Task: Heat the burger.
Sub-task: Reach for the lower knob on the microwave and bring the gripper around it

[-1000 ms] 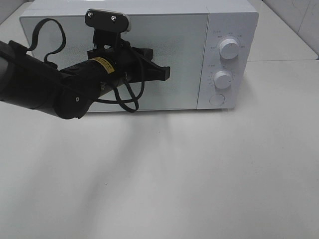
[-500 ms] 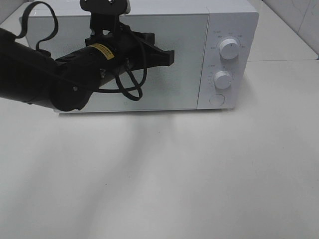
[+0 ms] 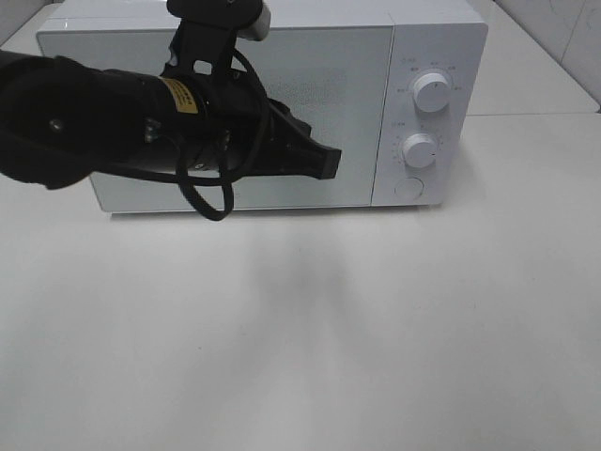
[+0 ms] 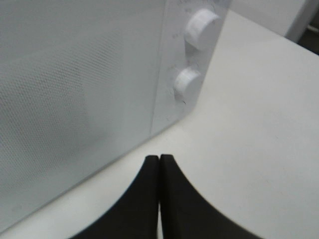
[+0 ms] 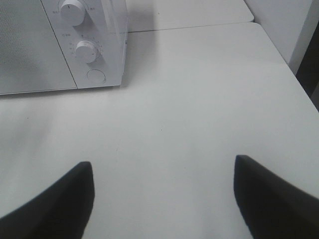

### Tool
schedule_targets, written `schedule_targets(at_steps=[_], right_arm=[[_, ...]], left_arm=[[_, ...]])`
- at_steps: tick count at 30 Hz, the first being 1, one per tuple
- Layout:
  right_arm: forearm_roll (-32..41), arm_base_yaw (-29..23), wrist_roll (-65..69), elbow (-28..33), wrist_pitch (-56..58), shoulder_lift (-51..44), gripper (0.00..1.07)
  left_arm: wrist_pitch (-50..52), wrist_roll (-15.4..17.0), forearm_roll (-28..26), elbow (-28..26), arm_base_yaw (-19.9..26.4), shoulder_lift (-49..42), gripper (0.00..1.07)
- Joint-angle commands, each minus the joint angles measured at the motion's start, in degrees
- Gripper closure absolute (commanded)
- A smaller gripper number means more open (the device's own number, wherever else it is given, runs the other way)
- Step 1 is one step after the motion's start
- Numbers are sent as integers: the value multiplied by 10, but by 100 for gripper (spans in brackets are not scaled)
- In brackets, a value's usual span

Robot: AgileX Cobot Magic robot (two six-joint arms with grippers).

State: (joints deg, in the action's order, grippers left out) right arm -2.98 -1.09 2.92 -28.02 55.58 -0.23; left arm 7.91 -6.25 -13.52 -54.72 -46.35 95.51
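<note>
Hovering the left gripper (image 3: pixel 324 164) in front of the microwave (image 3: pixel 282 23) door (image 3: pixel 347 103), fingers pressed flat together with nothing between them, tip pointing toward the control panel (image 3: pixel 427 122). Holding the right gripper (image 5: pixel 162 167) spread wide and empty over bare bench (image 3: pixel 376 329) toward its right edge (out of sight in the high view). Finding the burger nowhere: not on the bench, not in either gripper. Possibly sitting behind the shut door, but not telling through the frosted mesh.

Reading the step in hand as a poke at the round button (image 3: pixel 409 188) at the foot of the panel, a push suiting shut fingers better than a twist (a judgement, not a thing seen).

Doing it well:
- Lining the tip up square on the button's middle.
- Steering clear of the lower knob (image 3: pixel 420 149) just above it.
- Pressing straight into the panel and not at a slant, so as not to be skidding off the smooth face or shoving the microwave toward the bench's back edge.
- Easing in slowly and backing off once the button gives.
- Keeping arm and cable out of the door's swing, in case of it springing open.
- Leaving the right gripper parked well apart, ready for the burger.
</note>
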Motion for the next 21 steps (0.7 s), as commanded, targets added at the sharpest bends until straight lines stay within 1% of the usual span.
schedule_targets(at_steps=[1, 2, 3, 4, 5, 7, 8, 9, 10, 11, 12, 13, 14, 15, 17, 18, 19, 20, 21], right_arm=[[0, 3, -5, 1, -3, -17, 31], [0, 3, -5, 1, -3, -17, 31], [0, 3, -5, 1, -3, -17, 31], [0, 3, -5, 1, -3, -17, 31], [0, 3, -5, 1, -3, -17, 31], [0, 3, -5, 1, -3, -17, 31], [0, 3, -5, 1, -3, -17, 31], [0, 3, -5, 1, -3, -17, 31], [0, 3, -5, 1, -3, -17, 31], [0, 3, -5, 1, -3, -17, 31], [0, 3, -5, 1, -3, -17, 31], [0, 3, -5, 1, -3, -17, 31], [0, 3, -5, 1, -3, -17, 31], [0, 3, -5, 1, -3, -17, 31], [0, 3, -5, 1, -3, -17, 31], [0, 3, -5, 1, -3, -17, 31], [0, 3, -5, 1, -3, -17, 31], [0, 3, -5, 1, -3, -17, 31], [0, 3, -5, 1, -3, -17, 31]], left_arm=[[-122, -1, 7, 1, -22, -55, 107], [-146, -1, 11, 1, -26, -66, 107], [-146, -1, 11, 1, -26, -66, 107], [-189, -1, 19, 1, -33, -88, 102], [-189, -1, 19, 1, -33, -88, 102], [-253, -1, 19, 1, -36, -120, 87], [-253, -1, 19, 1, -36, -120, 87], [-299, -1, 19, 1, -36, -143, 72], [-315, -1, 19, 1, -36, -152, 62], [-315, -1, 19, 1, -36, -152, 62], [-351, 1, 22, 1, -36, -172, 37], [-363, 1, 23, 1, -36, -180, 26], [-363, 1, 23, 1, -36, -180, 26], [-388, 4, 23, 1, -36, -196, 5], [-399, 7, 23, 1, -33, -200, 5], [-415, 21, 26, 1, -31, -211, 5], [-415, 21, 26, 1, -31, -211, 5], [-426, 32, 36, 1, -25, -219, 5], [-432, 37, 37, 1, -15, -223, 5]])
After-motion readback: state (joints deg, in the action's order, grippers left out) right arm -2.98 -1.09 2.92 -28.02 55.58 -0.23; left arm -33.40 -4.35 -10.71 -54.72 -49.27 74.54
